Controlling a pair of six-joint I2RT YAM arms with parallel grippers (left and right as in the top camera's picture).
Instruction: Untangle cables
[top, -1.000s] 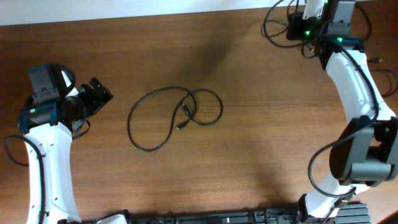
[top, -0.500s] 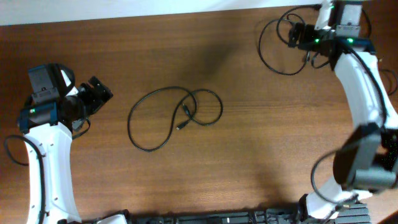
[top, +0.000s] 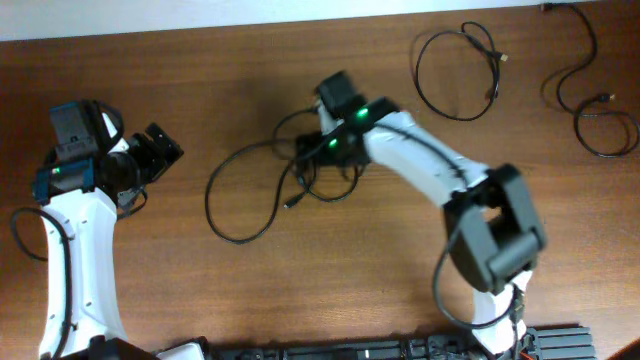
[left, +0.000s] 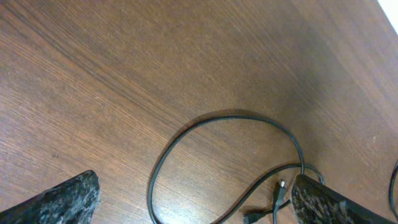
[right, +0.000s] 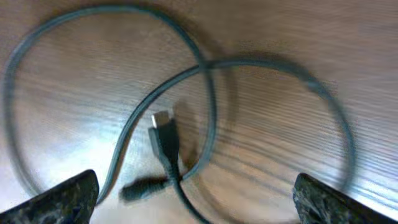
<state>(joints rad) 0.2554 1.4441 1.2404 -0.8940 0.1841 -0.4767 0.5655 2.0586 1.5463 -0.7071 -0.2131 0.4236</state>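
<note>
Altogether, three cables (right: 204, 65) lie on the table (top: 300, 300): one central, two apart.

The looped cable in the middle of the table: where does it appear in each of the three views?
Overhead: centre, the cable lies partly under the right arm.
Left wrist: cable in the lower middle and right.
Right wrist: cable fills the picture.
Shared landmark: its silver-tipped plug, inside the loops.
</note>
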